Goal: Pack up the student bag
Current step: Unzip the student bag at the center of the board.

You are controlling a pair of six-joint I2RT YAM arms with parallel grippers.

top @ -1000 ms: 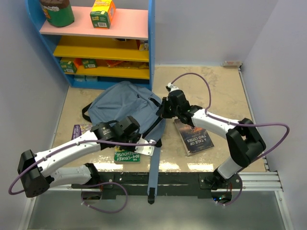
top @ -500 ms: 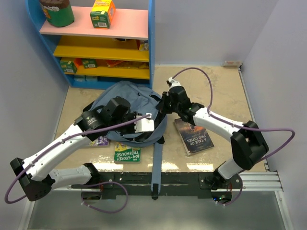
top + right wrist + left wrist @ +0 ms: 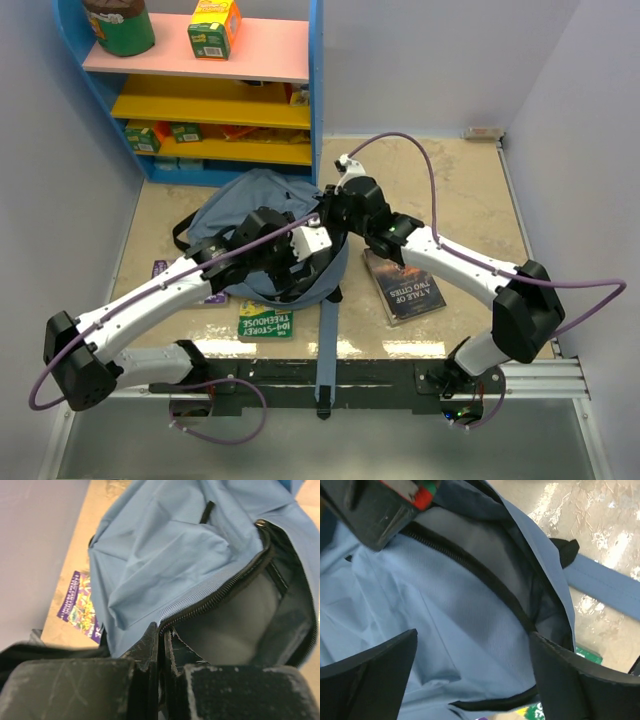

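The right gripper (image 3: 161,647) is clenched on the zipper edge of the student bag (image 3: 165,555). The left gripper (image 3: 474,652) hangs spread wide over the bag's open mouth, grasping nothing. The bag lies mid-table, with a green "Treehouse" book (image 3: 265,322) at its near edge and "A Tale of Two Cities" (image 3: 405,287) just to its right.

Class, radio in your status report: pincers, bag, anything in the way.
Left pincer open over student bag. Right pincer shut on its zipper edge, mouth agape. Green book, novel lie outside.
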